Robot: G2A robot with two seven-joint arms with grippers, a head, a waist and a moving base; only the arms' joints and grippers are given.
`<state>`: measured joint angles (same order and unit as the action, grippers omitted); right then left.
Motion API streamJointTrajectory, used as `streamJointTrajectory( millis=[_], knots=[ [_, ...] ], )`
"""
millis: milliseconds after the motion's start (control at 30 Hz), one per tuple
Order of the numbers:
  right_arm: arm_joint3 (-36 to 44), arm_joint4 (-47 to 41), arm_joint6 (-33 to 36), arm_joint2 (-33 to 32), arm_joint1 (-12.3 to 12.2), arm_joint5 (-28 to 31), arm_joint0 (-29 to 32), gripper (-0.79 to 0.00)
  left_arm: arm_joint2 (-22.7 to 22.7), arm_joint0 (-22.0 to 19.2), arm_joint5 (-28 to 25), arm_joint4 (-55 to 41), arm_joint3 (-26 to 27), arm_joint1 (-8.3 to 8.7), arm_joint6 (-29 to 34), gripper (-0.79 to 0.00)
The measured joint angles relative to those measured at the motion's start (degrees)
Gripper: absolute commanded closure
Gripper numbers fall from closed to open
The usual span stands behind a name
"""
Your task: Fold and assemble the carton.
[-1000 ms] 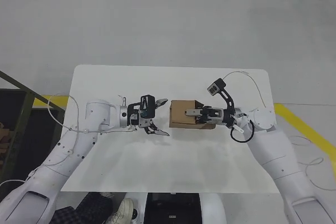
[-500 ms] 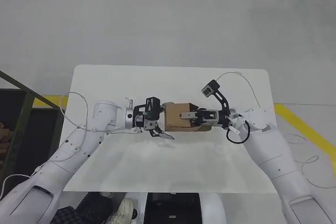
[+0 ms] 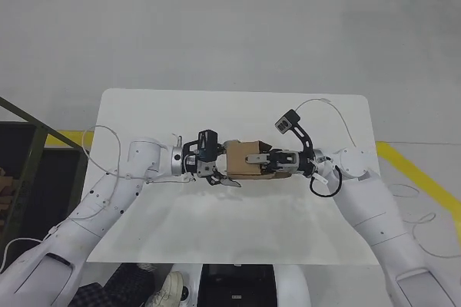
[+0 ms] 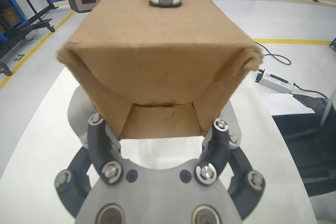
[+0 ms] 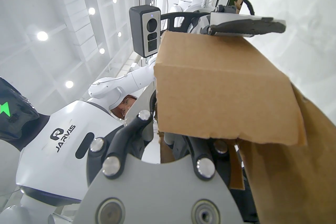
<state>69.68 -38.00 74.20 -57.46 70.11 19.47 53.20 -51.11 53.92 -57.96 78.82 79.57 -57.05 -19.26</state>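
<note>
so the carton (image 3: pixel 242 157) is plain brown cardboard, out over the middle of the white table (image 3: pixel 138 222), strung between the two arms; the right gripper (image 3: pixel 260 160) has it from the right end and is clamped down on the cardboard, with one finger laid flat along the top panel; in the right wrist view a bit of cardboard runs down between its finger links; the left gripper (image 4: pixel 161 139) comes in from the opposite end with its fingers (image 4: pixel 115 139) spread wide, not clamped, and that end of the carton is tucked in between them; the fingers sit just outside the two side walls, looks like touching but hard to be sure; that end has a wide flap bent down from the top edge and side flaps flaring outward at the corners; the underside doesn't rest on the table but hangs well above it; off the table, a grey box (image 4: pixel 274 82) with a cable lies on the floor, and a yellow line (image 3: pixel 403 160) runs across the floor near the right arm
</note>
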Motion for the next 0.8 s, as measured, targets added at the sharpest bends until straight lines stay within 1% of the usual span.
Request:
streamJointTrajectory(
  millis=[133,233,400,500,600,667,800],
  knots=[
    [-0.09,-0.01,0.0,0.04,0.07,-0.07,-0.03,0.0,-0.23,0.23,0.06,-0.92,-0.18,-0.14,-0.12,-0.73],
    [-0.14,-0.01,0.03,0.02,0.11,-0.12,-0.07,0.0,-0.31,0.32,-0.02,-1.34,-0.27,-0.23,-0.02,-0.714],
    [-0.25,-0.14,0.27,0.01,0.18,-0.28,-0.17,0.0,-0.34,0.5,-0.04,-1.92,-0.41,-0.39,0.08,-0.631],
    [-0.37,-0.35,0.22,0.02,0.24,-0.34,-0.21,0.0,-0.46,0.65,0.06,-2.29,-0.52,-0.49,0.1,-0.551],
    [-0.46,-0.33,0.25,0.01,0.29,-0.37,-0.31,0.0,-0.6,0.83,0.17,-2.65,-0.62,-0.57,0.28,-0.493],
    [-0.49,-0.23,0.25,0.01,0.31,-0.44,-0.38,0.0,-0.67,0.92,0.1,-2.91,-0.71,-0.62,0.36,-0.477],
    [-0.52,-0.09,0.1,0.03,0.37,-0.67,-0.49,0.0,-0.82,1.07,-0.03,-3.4,-0.84,-0.73,0.43,-0.48]
  ],
)
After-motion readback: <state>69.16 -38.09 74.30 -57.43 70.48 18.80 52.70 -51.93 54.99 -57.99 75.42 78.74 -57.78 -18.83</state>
